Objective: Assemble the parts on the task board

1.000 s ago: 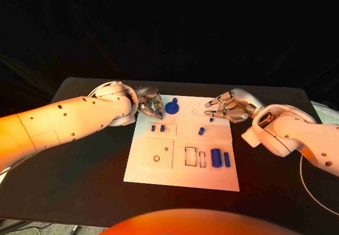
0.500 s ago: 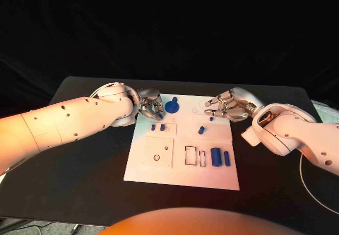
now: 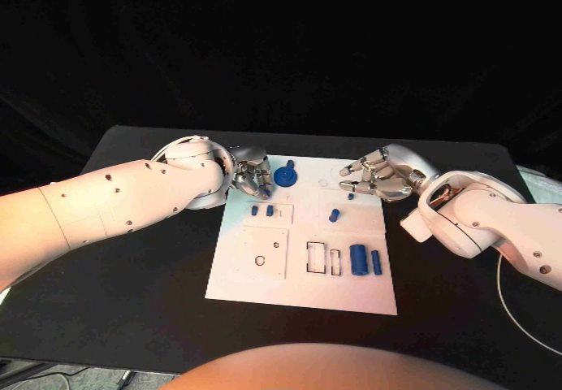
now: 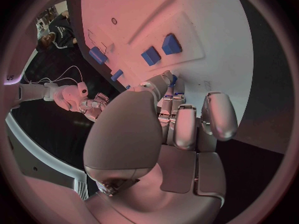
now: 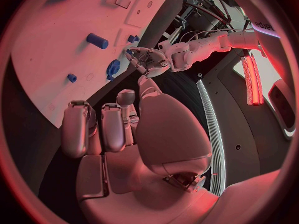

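The white task board (image 3: 240, 280) lies mid-table. My left hand (image 3: 248, 179) hovers at its far left corner, fingers curled in with a small blue part at their tips, thumb close to a blue round part with a knob (image 3: 287, 177) (image 5: 112, 67). My right hand (image 3: 375, 180) hangs over the far right corner, fingers also curled and nothing in them, just above a small blue peg (image 3: 350, 196) (image 5: 72, 77). Two small blue blocks (image 3: 261, 211) (image 4: 161, 50) stand near the left hand. A short blue cylinder (image 3: 334, 216) (image 5: 97, 40) lies mid-board.
A thick blue cylinder (image 3: 357, 261) and a thinner one (image 3: 376, 262) lie at the board's right side, next to two rectangular slots (image 3: 316, 258). A square panel with small holes (image 3: 264, 253) fills the near left. Black table (image 3: 129, 276) surrounds the board.
My right hand has stayed where it was. The left hand has shifted slightly, and the parts on the board have stayed where they were.
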Controlling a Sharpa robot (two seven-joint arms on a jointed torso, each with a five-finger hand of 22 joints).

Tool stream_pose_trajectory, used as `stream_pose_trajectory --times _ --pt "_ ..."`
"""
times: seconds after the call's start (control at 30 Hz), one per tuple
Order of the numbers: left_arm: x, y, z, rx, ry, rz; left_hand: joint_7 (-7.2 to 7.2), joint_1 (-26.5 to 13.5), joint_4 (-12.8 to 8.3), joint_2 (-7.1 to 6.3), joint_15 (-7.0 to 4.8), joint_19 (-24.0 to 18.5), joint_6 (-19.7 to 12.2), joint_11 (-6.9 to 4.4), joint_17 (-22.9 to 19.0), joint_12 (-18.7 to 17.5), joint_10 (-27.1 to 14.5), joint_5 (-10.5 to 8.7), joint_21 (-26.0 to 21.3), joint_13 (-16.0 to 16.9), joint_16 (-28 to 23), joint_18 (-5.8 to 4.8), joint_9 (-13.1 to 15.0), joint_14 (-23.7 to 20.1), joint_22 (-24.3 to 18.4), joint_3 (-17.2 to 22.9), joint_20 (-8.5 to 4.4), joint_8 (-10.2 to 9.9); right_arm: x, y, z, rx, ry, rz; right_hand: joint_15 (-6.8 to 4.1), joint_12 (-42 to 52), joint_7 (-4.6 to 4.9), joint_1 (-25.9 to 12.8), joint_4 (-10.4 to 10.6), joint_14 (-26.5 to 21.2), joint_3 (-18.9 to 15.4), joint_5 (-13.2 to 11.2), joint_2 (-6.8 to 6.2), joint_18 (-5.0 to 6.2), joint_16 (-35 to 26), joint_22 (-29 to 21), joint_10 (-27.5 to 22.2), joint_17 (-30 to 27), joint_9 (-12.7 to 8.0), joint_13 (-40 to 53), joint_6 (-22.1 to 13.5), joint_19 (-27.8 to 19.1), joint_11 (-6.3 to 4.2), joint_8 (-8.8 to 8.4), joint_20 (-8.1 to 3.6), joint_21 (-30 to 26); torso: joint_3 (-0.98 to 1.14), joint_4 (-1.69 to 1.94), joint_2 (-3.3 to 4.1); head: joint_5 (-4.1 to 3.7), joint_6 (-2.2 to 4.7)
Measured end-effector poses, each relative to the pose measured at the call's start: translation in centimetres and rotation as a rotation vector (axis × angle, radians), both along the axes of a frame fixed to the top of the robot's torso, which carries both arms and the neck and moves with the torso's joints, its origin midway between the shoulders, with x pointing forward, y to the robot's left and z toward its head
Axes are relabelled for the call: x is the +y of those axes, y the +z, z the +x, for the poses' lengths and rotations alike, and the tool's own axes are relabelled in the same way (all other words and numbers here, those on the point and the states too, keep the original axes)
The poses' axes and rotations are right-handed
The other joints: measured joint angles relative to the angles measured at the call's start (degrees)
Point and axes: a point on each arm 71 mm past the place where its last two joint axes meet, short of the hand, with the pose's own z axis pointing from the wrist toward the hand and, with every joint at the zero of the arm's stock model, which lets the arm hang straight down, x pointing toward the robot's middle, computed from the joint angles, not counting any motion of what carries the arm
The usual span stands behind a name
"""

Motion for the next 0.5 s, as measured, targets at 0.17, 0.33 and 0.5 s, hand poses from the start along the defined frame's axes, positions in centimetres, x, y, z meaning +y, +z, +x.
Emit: stream_pose_trajectory --times 0.17,0.33,0.5 --pt "-0.06 -0.14 0.03 -0.001 0.000 0.008 0.26 -0.9 -0.4 -0.50 0.00 0.0 -0.3 0.14 -0.2 -0.9 -0.1 0.00 0.0 0.0 0.0 0.00 -0.2 0.0 0.0 0.4 0.00 -0.5 0.02 0.00 -0.01 0.000 0.001 0.001 0.00 0.0 0.00 0.0 0.0 0.0 0.0 0.0 0.00 0.00 0.0 0.0 0.0 0.0 0.0 0.0 0.0 0.0 0.00 0.00 0.00 0.0 0.00 -0.03 0.00 -0.01 -0.07" --pt "-0.04 -0.44 -0.01 0.007 0.002 0.019 0.91 -1.6 -0.5 -0.81 0.31 0.0 -2.6 0.90 -0.3 -2.1 -1.3 0.00 0.0 -0.3 0.0 0.00 -1.0 0.0 0.0 1.0 0.00 -1.1 -0.01 0.01 -0.01 0.000 0.000 0.001 0.00 0.0 0.00 0.0 0.0 0.0 0.0 0.0 0.00 0.00 0.0 0.0 0.0 0.0 0.0 0.0 0.0 0.0 0.00 0.00 0.00 0.0 0.01 -0.02 0.01 -0.08 -0.14" --pt "-0.02 -0.57 -0.05 0.013 0.003 0.026 1.24 -2.2 -0.6 -1.38 0.43 0.1 -3.9 1.40 -0.6 -2.9 -2.2 0.00 -0.3 -0.3 0.0 0.00 -1.6 0.0 0.0 1.7 0.36 -1.1 -0.02 0.00 -0.02 0.000 0.000 0.001 0.00 0.0 0.00 0.0 0.0 0.0 0.0 0.0 0.00 0.00 0.0 0.0 0.0 0.0 0.0 0.0 0.0 0.0 0.00 0.00 0.00 0.0 0.01 0.00 -0.01 -0.11 -0.23"
